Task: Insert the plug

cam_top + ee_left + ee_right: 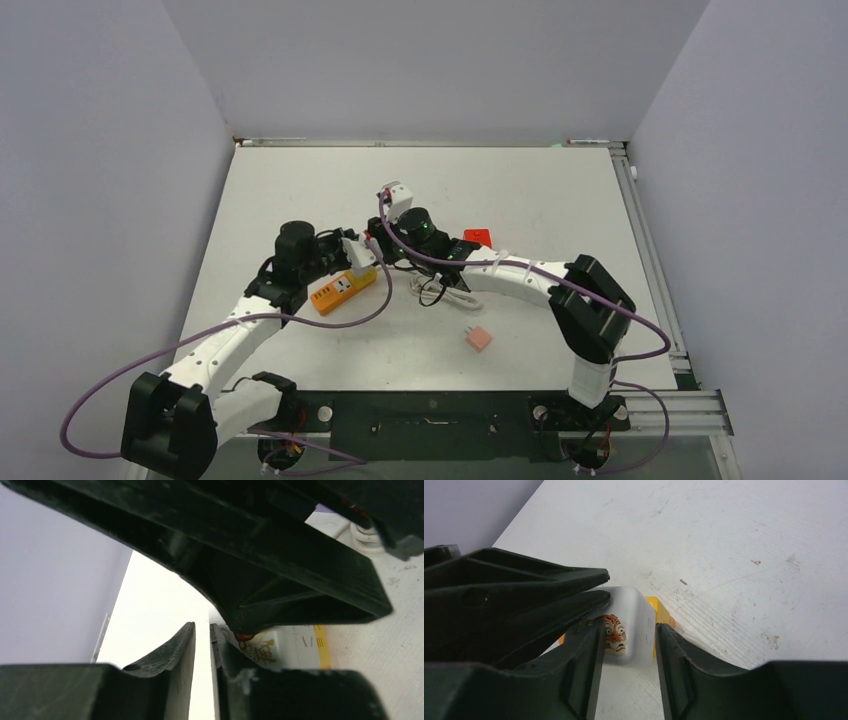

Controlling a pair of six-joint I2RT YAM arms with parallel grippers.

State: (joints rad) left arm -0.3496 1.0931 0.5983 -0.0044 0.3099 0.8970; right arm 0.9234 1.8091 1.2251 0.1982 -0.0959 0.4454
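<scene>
Left hand [203, 630] nearly closed, slit empty. Right hand [630, 628] straddles tiger-marked plug [635, 611], grip contact unclear. Power strip [342, 288] partly hidden.

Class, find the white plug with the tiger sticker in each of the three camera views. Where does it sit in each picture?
Top external: the white plug is left of centre, at the far end of the orange power strip.
Left wrist: plug low in the middle, mostly hidden.
Right wrist: plug low in the middle, tiger face showing.
Shared landmark: the orange power strip under it.
</scene>
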